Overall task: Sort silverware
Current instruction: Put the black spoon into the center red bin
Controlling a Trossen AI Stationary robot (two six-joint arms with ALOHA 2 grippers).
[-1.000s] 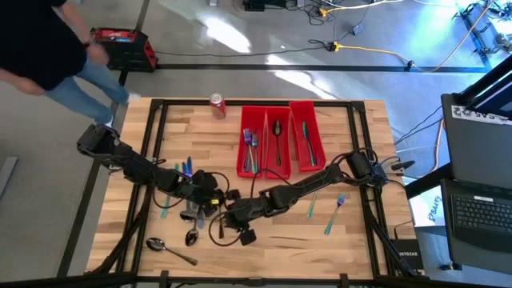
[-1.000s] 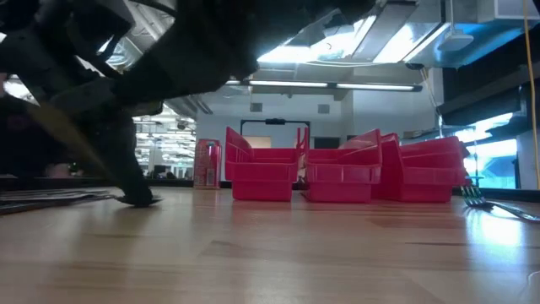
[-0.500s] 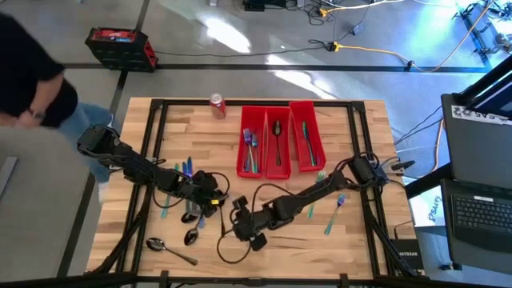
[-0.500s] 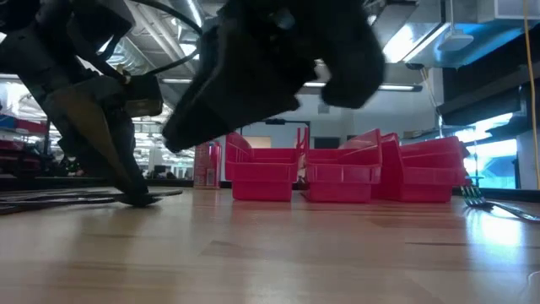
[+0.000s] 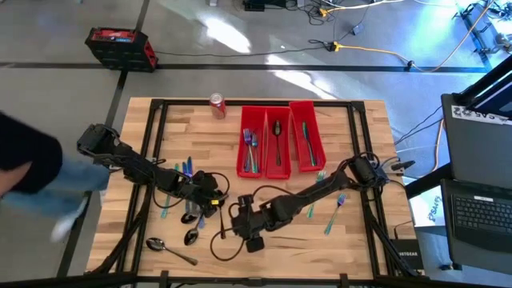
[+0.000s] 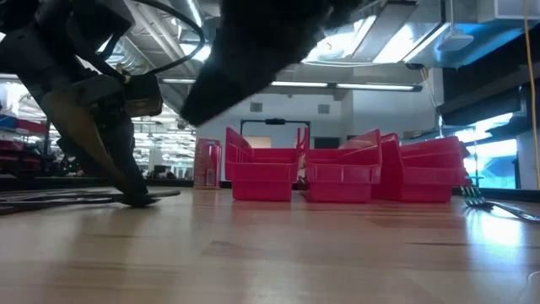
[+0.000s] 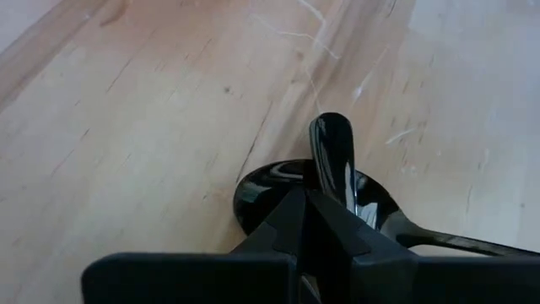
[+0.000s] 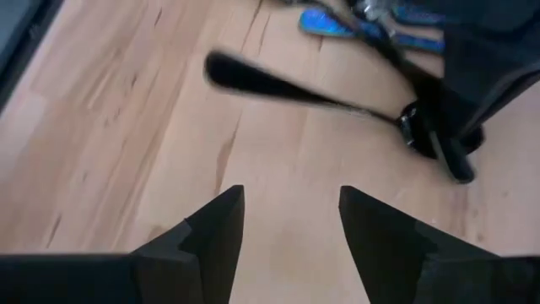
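My left gripper stands left of the table's middle, shut on a dark spoon at the edge of a pile of teal-blue forks and knives and dark spoons. The handle of another spoon, lying under it, sticks out toward my right gripper. That gripper is open, with nothing between its fingers, and hangs above bare wood just short of the handle's free end. Two more spoons lie nearer the front edge, and two forks lie to the right. My left gripper pinches the dark spoon between its two shut fingers near the free end of the handle; the fingertips hide the exact spot. The fingers slant down from the table's far left. The bowl is on the wood, and the handle's tip reaches out beyond the fingertips.
Three long red bins stand side by side at the far middle with sorted silverware inside, and a red soda can stands to their left. A person is beside the table's left edge. Bare wood lies along the front edge.
My right gripper has drawn back from my left gripper toward the table's near right, and has tipped as it went. The left gripper and its spoon have stayed put. The person beside the table has moved toward its near side.
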